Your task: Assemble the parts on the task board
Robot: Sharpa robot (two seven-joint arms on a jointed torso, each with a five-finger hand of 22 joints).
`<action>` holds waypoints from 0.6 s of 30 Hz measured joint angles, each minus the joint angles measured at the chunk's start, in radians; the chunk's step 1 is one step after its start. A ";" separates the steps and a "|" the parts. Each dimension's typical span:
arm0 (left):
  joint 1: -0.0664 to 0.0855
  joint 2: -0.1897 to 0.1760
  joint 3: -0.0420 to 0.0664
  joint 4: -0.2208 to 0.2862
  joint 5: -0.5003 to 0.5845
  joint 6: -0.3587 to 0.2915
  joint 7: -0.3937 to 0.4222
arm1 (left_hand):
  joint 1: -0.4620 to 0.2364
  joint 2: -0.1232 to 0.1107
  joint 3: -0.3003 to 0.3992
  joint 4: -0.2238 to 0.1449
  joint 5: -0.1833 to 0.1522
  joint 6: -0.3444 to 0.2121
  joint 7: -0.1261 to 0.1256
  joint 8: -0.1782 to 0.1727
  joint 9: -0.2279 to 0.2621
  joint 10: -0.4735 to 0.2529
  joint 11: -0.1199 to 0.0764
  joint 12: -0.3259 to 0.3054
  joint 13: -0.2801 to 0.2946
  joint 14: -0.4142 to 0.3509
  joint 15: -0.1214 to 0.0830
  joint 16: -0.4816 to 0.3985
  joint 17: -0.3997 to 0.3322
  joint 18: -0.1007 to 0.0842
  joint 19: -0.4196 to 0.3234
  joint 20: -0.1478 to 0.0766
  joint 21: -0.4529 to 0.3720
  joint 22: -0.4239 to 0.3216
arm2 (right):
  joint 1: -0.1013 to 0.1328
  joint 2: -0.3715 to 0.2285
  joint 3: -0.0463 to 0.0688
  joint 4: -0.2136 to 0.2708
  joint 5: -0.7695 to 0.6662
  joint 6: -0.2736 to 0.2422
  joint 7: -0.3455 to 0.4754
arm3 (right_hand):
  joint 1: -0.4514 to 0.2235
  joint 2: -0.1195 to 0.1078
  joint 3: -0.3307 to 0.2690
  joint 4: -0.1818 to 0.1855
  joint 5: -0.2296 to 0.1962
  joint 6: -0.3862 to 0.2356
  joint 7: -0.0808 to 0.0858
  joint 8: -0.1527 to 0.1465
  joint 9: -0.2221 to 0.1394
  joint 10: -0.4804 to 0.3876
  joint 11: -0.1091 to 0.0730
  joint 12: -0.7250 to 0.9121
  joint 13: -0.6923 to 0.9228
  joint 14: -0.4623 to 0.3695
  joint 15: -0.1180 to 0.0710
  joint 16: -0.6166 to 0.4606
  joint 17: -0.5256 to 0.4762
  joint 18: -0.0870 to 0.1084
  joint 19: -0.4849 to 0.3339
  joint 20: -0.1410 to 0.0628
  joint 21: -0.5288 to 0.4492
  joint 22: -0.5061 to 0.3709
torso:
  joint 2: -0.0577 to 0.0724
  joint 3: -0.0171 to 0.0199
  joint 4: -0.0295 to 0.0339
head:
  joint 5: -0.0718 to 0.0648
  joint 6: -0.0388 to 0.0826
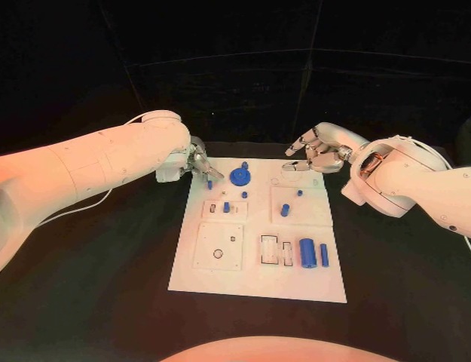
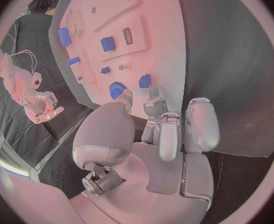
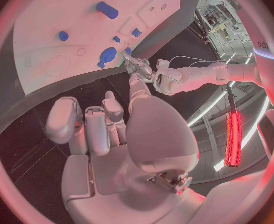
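The left hand sits at the far left corner of the white task board, its fingers drawn together and pointing down at the board's edge; a small blue peg stands just below the fingertips, and from the left wrist view the fingertips lie close beside a small blue piece on the board (whether they actually pinch it or only touch it I cannot tell). The right hand hovers over the far right corner of the task board with its fingers loosely curled and apart, holding nothing; in the right wrist view its fingers hang above the dark table just off the board's edge. On the task board, a blue gear-shaped part lies near the far edge, just beside the left hand. Toward the board's middle stand a short blue peg and another blue peg, each in its own raised white square. Near the board's near edge two blue cylinders lie side by side, the thinner one to the outside.
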 measured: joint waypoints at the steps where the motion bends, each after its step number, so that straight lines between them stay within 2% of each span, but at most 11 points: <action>1: 0.000 0.001 0.000 -0.001 0.000 0.001 0.000 | 0.000 0.000 0.000 0.000 0.000 0.000 0.000 0.000 0.000 0.000 0.000 0.003 0.000 0.000 0.000 0.000 0.000 0.000 0.000 0.000 0.000 0.001 | 0.000 0.000 0.000 0.000 0.000 0.000 0.000 | 0.000 0.000 0.000 0.000 0.000 0.000 0.000 0.000 0.000 0.000 0.000 0.000 0.000 0.000 0.000 0.000 0.000 0.000 0.000 0.000 0.000 0.000 | 0.000 0.0000 0.0000 | 0.000 0.000; 9: -0.002 0.003 0.000 -0.001 -0.003 0.009 0.002 | 0.004 0.004 -0.003 -0.003 0.000 0.000 0.000 0.000 -0.002 0.000 0.000 0.003 0.001 0.000 0.000 0.000 0.000 0.000 0.000 0.000 0.000 0.002 | 0.000 0.000 0.000 -0.002 0.000 0.000 0.001 | 0.000 0.000 0.000 0.000 0.000 0.000 0.000 0.000 0.000 0.000 0.000 0.000 0.000 0.000 0.000 0.000 0.000 0.000 0.000 0.000 0.000 0.000 | 0.000 0.0003 0.0013 | -0.004 -0.001; 18: -0.002 0.002 0.000 0.005 -0.005 0.018 0.002 | 0.021 0.021 -0.012 -0.007 0.000 0.011 -0.003 0.000 -0.005 0.000 0.000 0.008 0.003 0.000 0.000 0.000 0.000 0.000 0.000 0.000 0.000 0.004 | 0.000 0.001 0.000 -0.003 0.000 0.000 0.001 | 0.004 0.004 0.000 0.000 0.006 0.000 0.000 0.000 0.000 0.000 0.000 0.000 -0.001 0.000 0.000 0.000 0.000 0.000 0.000 0.000 -0.003 -0.001 | -0.001 0.0000 0.0016 | -0.001 -0.003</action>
